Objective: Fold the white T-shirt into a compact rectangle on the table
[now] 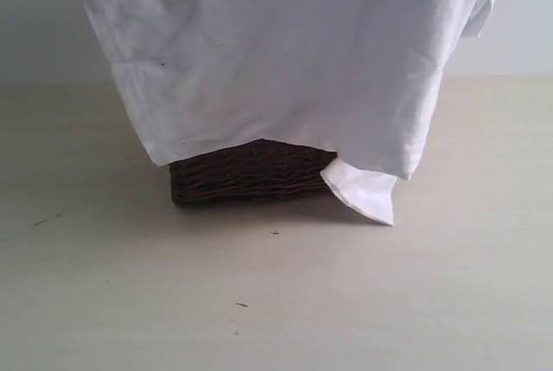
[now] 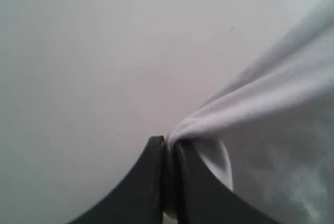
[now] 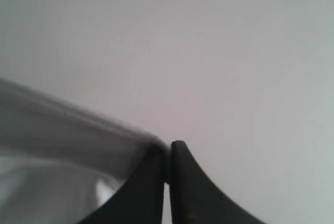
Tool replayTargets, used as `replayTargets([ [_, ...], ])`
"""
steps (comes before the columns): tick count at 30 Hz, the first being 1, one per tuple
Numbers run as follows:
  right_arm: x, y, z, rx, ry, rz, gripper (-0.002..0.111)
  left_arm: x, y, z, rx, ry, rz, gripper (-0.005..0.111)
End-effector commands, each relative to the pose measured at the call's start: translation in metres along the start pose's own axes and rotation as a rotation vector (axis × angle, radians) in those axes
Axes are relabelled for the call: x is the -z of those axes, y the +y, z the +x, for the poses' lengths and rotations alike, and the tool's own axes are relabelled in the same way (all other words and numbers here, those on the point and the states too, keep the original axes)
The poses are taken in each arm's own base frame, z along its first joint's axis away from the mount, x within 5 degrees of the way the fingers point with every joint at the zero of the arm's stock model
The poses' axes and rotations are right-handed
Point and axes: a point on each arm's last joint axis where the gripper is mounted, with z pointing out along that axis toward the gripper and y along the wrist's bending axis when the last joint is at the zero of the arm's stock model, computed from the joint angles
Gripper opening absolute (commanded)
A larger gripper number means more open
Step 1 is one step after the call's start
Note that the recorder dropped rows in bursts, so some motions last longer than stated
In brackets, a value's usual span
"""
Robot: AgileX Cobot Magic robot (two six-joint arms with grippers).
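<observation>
Bench (image 1: 449, 302): wide, pale, mostly bare in front.

Shirt (image 1: 276, 51): off the bench altogether, hanging spread like a curtain. Its top edge runs out of the exterior view. Plain white side faces me, no red band showing. The lower hem hangs across the upper part of the basket (image 1: 246, 174); whether it touches, I cannot tell.

Basket: dark wicker, standing on the bench mid-scene.

Flap (image 1: 365, 194): hemmed, perhaps a sleeve. It dangles below the hem just beside the basket's right corner, close to the bench.

Left gripper (image 2: 168, 148): jaws closed tight on a bunched edge of the shirt.

Right gripper (image 3: 168, 151): jaws pressed together too. Blurred cloth runs up to the tip, seemingly nipped there.

Risks, as I judge them:
- The hem lies across the basket, so lowering or dragging from here could snag the wicker or pull the basket along.
- Both pinches sit at the very tips. One tug might free a corner and drop the shirt in a heap.
- The flap could tuck under on landing and spoil the rectangle.
</observation>
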Motion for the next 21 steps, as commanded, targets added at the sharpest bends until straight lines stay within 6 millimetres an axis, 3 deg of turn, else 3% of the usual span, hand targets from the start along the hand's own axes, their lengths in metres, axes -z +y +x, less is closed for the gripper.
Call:
replayTargets([
  [1, -0.002, -0.029, 0.000, 0.002, -0.019, 0.200, 0.000, -0.011, 0.022, 0.023, 0.021, 0.062, -0.153, 0.000],
  [5, -0.003, -0.027, 0.000, 0.003, -0.020, 0.181, 0.000, -0.018, 0.022, 0.032, 0.029, 0.083, -0.146, 0.000],
  [8, 0.001, -0.022, -0.008, 0.004, -0.031, 0.102, 0.000, -0.014, 0.022, 0.026, 0.023, 0.068, -0.150, 0.000],
  [14, 0.026, -0.012, -0.037, -0.088, -0.069, -0.065, 0.000, 0.025, 0.010, -0.020, -0.019, -0.047, -0.104, 0.000],
  [17, 0.040, -0.007, -0.052, -0.118, -0.079, -0.154, 0.000, 0.043, -0.005, -0.036, -0.029, -0.081, 0.012, 0.000],
  [18, 0.049, -0.001, -0.059, -0.129, -0.079, -0.225, 0.000, 0.052, -0.019, -0.039, -0.048, -0.057, 0.144, 0.000],
  [21, 0.065, 0.009, -0.070, -0.103, -0.075, -0.359, 0.000, 0.065, -0.040, -0.032, -0.028, 0.077, 0.363, 0.000],
])
